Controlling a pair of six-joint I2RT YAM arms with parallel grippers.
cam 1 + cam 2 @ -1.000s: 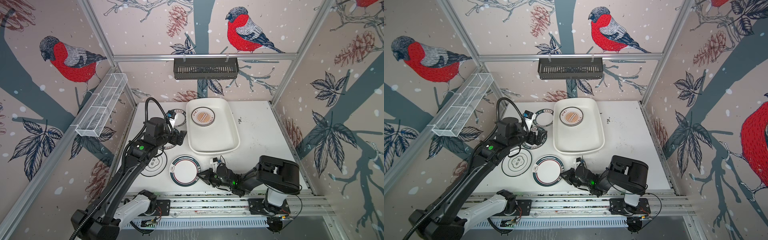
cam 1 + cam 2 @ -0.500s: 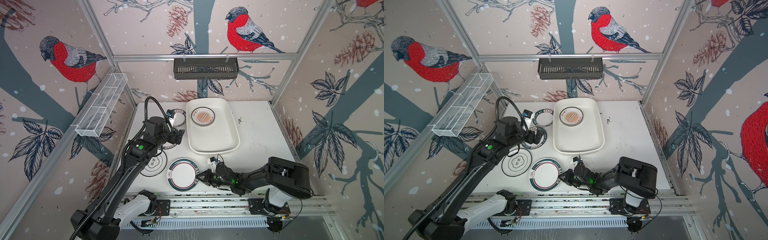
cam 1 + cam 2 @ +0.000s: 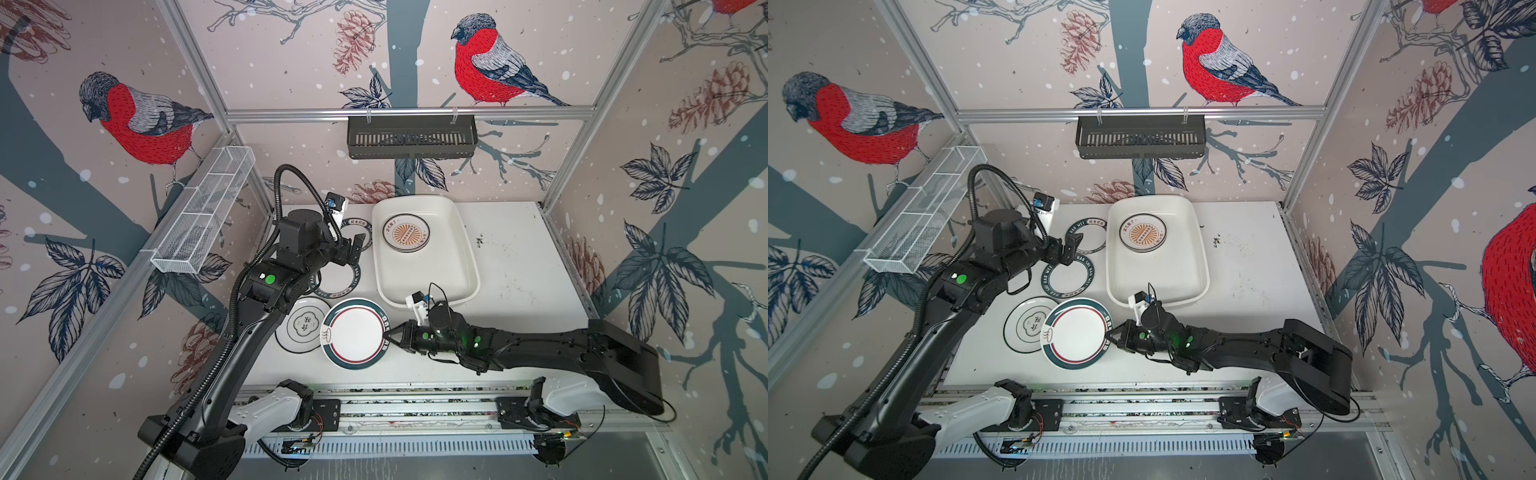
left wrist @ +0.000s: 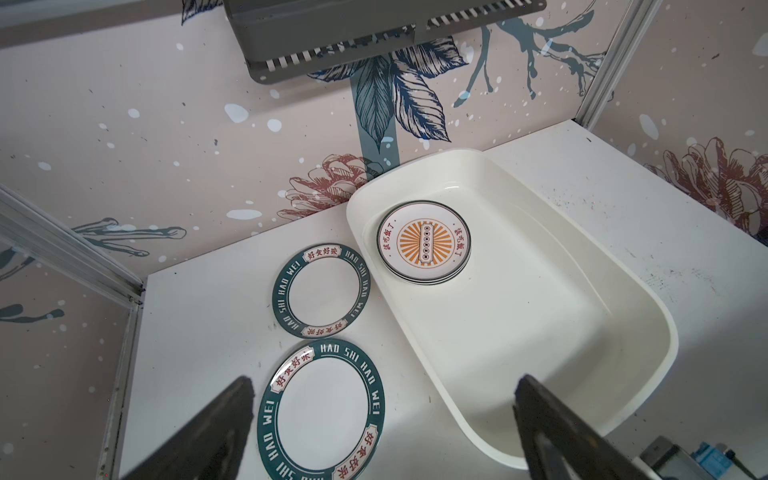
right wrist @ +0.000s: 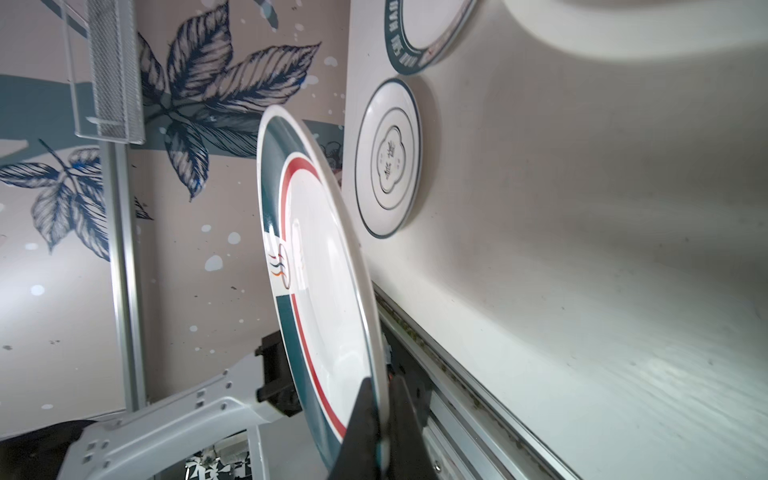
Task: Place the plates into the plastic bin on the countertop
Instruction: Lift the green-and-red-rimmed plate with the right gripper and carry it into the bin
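Nearest me, right jaws clenched on the rim of a striped plate (image 3: 353, 332) — tilted, off the worktop (image 3: 519, 266), beside the emblem plate (image 3: 301, 326). Farther, left jaws gape over a lettered plate (image 4: 322, 409) — sunburst plates (image 3: 405, 232) sit stacked in the bin (image 3: 436, 270).

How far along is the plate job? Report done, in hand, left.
Done: a sunburst-topped stack lies in the plastic bin. In hand: the right gripper is shut on the rim of the red-striped plate, tilted off the countertop; the left gripper hovers open above the near lettered plate. Left: that plate, the far lettered plate and the quatrefoil plate.
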